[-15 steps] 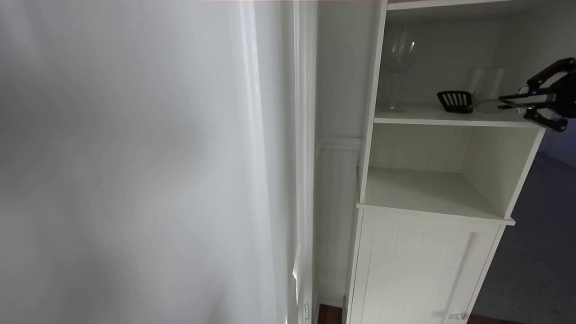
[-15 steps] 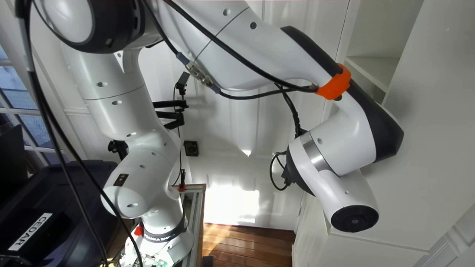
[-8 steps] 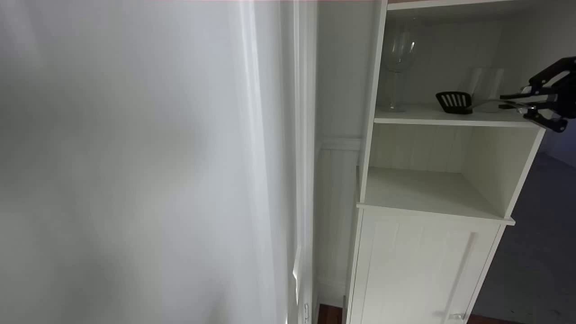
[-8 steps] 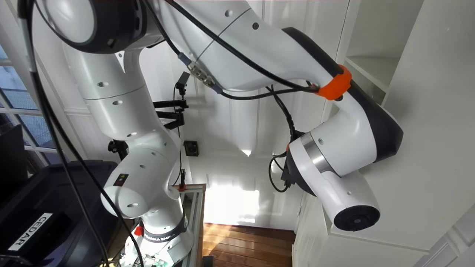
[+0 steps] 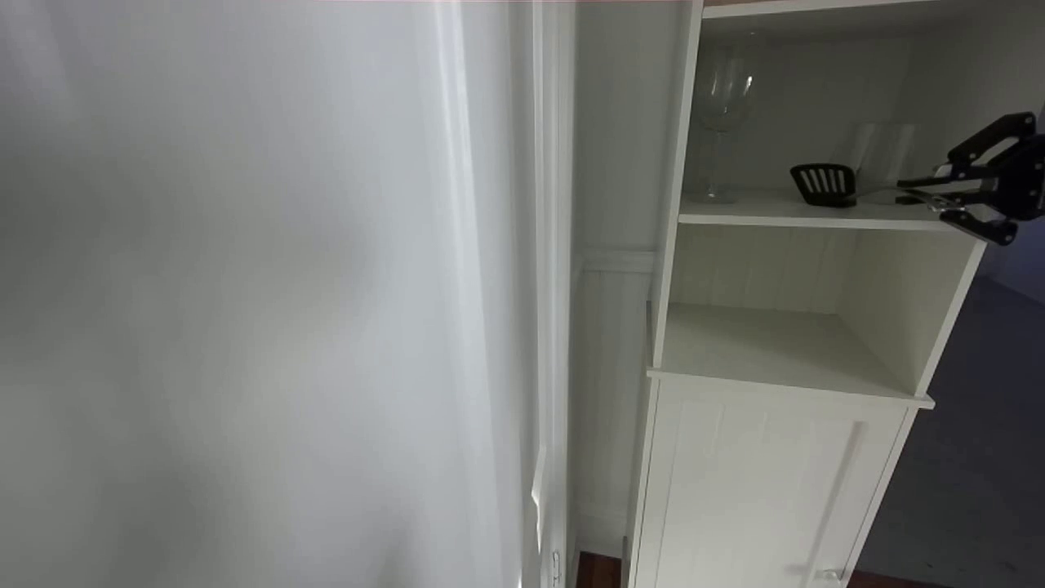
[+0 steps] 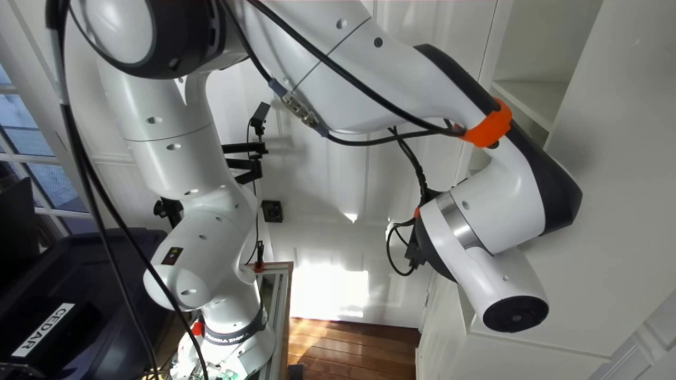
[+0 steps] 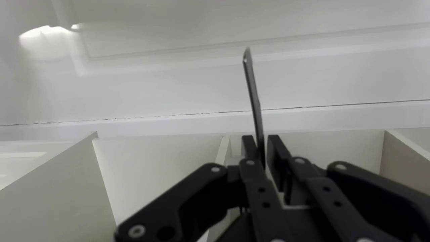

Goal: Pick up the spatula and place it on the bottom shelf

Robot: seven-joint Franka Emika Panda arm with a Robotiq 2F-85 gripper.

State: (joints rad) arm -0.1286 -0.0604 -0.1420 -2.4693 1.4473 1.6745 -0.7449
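The spatula point(image 5: 829, 196) has a black slotted head and a thin grey handle. My gripper point(image 5: 900, 191) is shut on its handle, and the head points left in that exterior view, in front of the upper compartment. In the wrist view the spatula point(image 7: 252, 84) is edge-on between the fingertips point(image 7: 261, 141), with a narrow gap beside it. It appears held in the air. The bottom shelf point(image 5: 767, 339) is the lowest open white compartment above the panelled door, below and left of my gripper. Its floor is bare. My gripper is hidden in an exterior view.
A wine glass point(image 5: 722, 98) and a clear tumbler point(image 5: 888, 151) stand on the higher shelf board point(image 5: 824, 220). The cabinet's side wall point(image 5: 947, 327) bounds the bottom shelf. The robot arm point(image 6: 496, 206) is bent close to the white cabinet surface point(image 6: 623, 211).
My gripper has shifted slightly left and down with the spatula handle, while the spatula head stays almost in place. The arm has shifted right in an exterior view.
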